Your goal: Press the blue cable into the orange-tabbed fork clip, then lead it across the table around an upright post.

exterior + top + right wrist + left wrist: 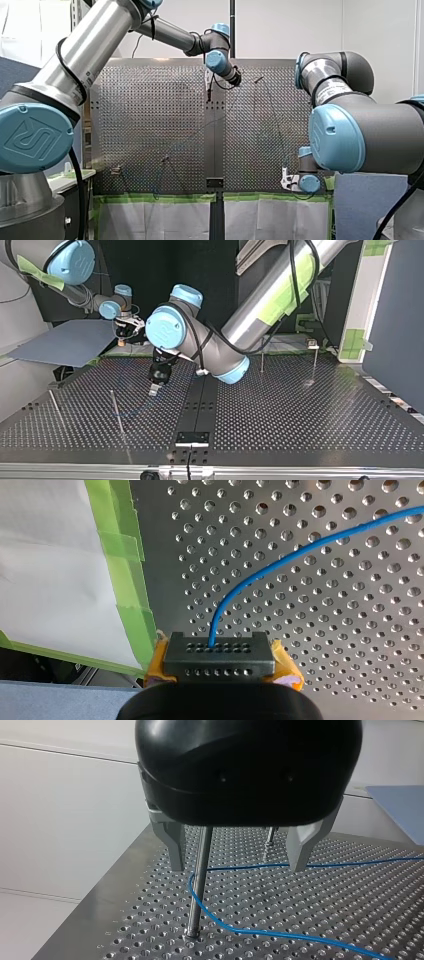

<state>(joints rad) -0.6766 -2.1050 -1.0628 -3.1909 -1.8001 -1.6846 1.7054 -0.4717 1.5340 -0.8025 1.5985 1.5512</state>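
Metal fingers (176, 847) of my left end effector (237, 867) hang released above the surface (340, 910), gripping nothing. The upright post (198, 885) stands just ahead, nearer one finger. Low down, the blue cable (280, 935) bends round that post, and both runs lead off across the holes to the same side. My right end effector (220, 674) is clenched on a black block (218, 652), with orange-yellow pads (280, 662) on either side. The cable enters the block's top, near the green tape (125, 555). Which piece is the orange-tabbed fork clip I cannot tell. Step judged: routing round the post. To do it well, grasp the cable just past the post, keep it low, and pull gently so the bend does not slip off and the held end is not yanked. Avoid knocking the post.
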